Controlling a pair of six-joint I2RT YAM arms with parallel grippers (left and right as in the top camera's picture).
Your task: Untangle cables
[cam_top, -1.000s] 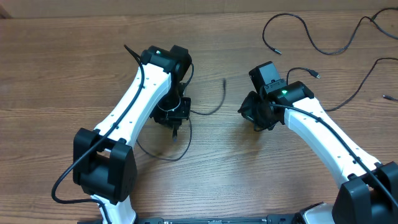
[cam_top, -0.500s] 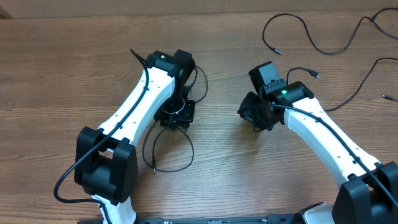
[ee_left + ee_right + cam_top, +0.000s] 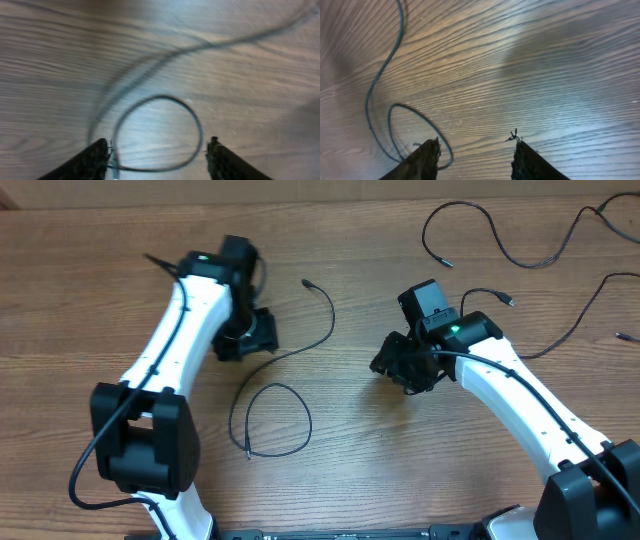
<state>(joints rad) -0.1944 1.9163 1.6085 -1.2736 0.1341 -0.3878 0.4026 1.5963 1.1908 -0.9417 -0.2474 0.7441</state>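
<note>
Left arm has swung up and to the left since a second ago. The left gripper (image 3: 245, 340) has let go: its fingers stand apart with nothing between them, and the wrist view shows only wood and cord below.

The cable (image 3: 332, 318) it was bunched over now lies free on the table (image 3: 60, 330), between the two arms. It makes one open loop near the front, and a tail curves up to a small plug end. No crossings beyond that single loop, so I judge this cord close to untangled.

The right gripper (image 3: 395, 365) has also spread its fingers and is empty, just right of the cable.

The other cables (image 3: 497, 240) lie loose at far right, well apart.

Containers: none in view.
</note>
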